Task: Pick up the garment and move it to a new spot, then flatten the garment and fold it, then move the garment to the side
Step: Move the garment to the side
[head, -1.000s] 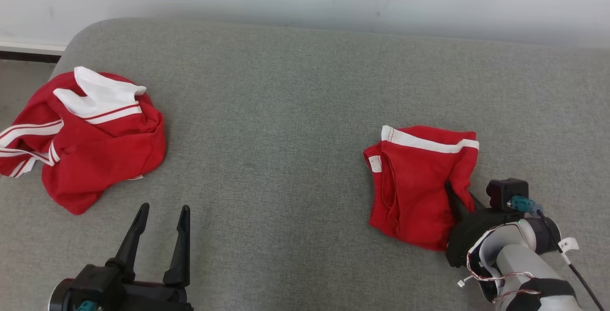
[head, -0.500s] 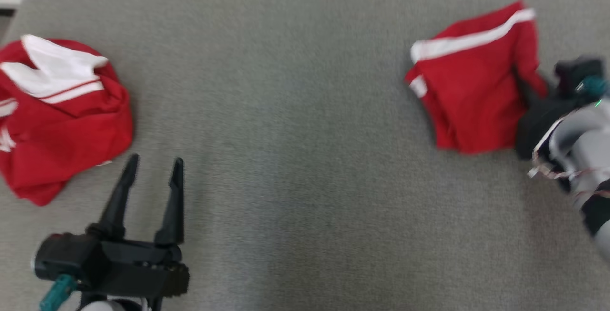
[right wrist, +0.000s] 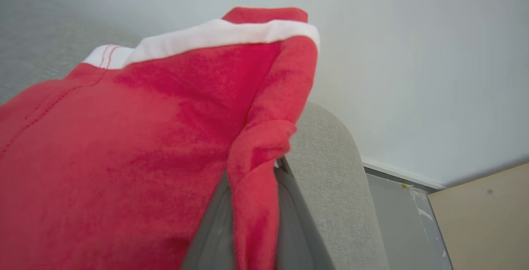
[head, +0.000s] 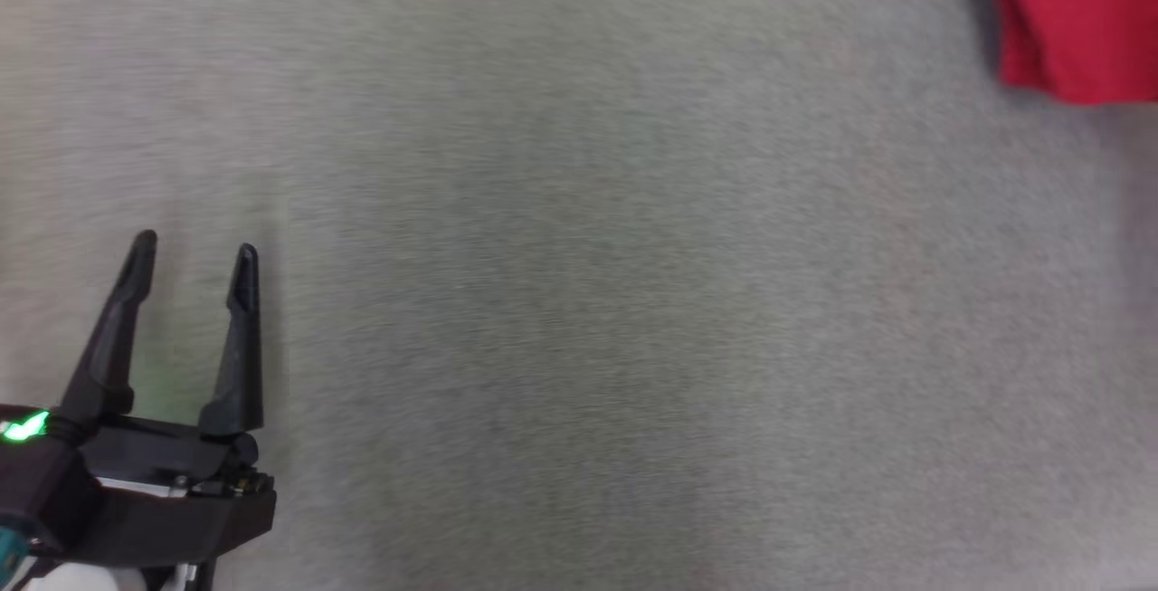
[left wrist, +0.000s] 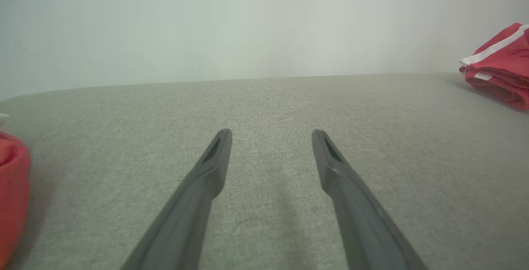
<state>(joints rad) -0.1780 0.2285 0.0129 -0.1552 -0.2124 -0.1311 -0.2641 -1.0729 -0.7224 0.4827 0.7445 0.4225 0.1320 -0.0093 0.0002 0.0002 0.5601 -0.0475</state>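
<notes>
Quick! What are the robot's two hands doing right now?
Left gripper: open, holding nothing.
Right gripper: closed on a fold of the red garment.

Head view has swung down, and the garment (head: 1077, 21) seemingly slid right.

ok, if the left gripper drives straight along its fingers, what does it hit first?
Looks free: only bare grey cushion ahead of the open left gripper, then the wall. The folded red garment sits off right, a second red garment off left. Tips may graze the cushion; depth unclear.
</notes>
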